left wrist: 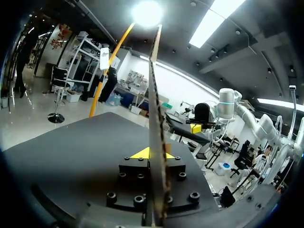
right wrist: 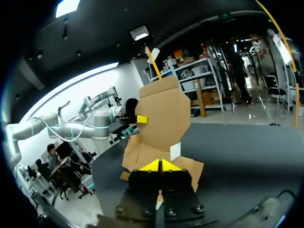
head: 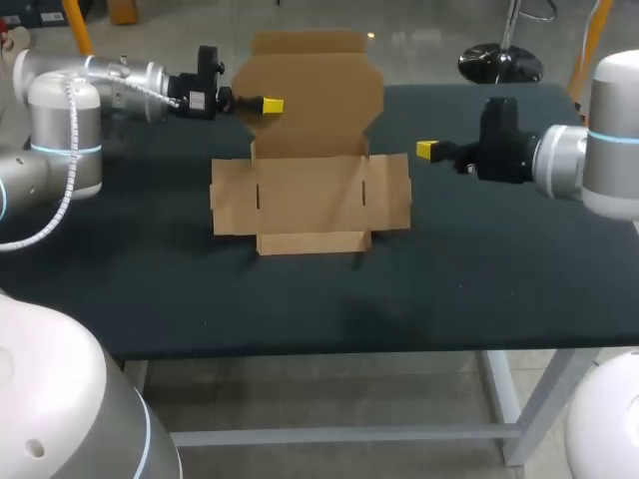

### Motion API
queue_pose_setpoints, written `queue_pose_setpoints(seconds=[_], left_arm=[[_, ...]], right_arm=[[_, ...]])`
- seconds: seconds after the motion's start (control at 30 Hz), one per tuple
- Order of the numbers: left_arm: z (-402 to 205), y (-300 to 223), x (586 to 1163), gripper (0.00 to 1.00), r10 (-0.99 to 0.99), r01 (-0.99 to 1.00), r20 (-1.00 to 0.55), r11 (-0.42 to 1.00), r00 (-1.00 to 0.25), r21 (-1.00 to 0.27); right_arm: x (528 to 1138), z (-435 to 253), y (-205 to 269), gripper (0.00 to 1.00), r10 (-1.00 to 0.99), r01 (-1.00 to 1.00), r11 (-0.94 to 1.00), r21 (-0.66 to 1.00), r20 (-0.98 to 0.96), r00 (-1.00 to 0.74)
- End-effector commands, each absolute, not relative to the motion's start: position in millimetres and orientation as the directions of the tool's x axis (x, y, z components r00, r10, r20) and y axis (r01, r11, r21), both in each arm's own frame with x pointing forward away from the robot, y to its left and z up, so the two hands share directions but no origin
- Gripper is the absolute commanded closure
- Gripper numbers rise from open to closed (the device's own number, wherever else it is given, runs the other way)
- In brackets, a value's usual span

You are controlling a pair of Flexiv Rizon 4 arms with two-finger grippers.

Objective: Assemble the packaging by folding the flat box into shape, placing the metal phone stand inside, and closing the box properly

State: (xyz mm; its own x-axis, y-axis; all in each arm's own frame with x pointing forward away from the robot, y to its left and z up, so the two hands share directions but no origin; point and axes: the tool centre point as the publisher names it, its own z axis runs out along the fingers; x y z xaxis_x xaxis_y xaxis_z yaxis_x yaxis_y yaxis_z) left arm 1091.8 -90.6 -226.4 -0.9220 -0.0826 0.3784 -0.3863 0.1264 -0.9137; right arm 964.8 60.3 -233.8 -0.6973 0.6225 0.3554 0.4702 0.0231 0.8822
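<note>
Box lid (head: 312,95) upright, pinched betw. L jaws; R jaws nearly shut.

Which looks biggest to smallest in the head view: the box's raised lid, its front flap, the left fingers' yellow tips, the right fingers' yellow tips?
1. the raised lid
2. the front flap, clearly smaller
3. yellow tips of the left fingers and right fingers: they look alike, so no ranking
</note>
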Motion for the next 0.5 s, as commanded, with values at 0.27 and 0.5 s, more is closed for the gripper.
queue_pose_setpoints(seconds=[0.27,0.5], left_arm=[[-219.4,-89.6,1084.2,1.00,-0.054,-0.344,0.340,0.134,-0.939,-0.929],[-201.5,-91.4,1066.9,1.00,-0.082,-0.291,0.282,0.123,-0.956,-0.949]], right_arm=[[934.8,-228.7,68.0,1.00,0.647,0.366,0.084,0.927,0.229,-0.728],[902.1,-231.7,52.3,1.00,0.658,0.314,0.090,0.945,0.180,-0.731]])
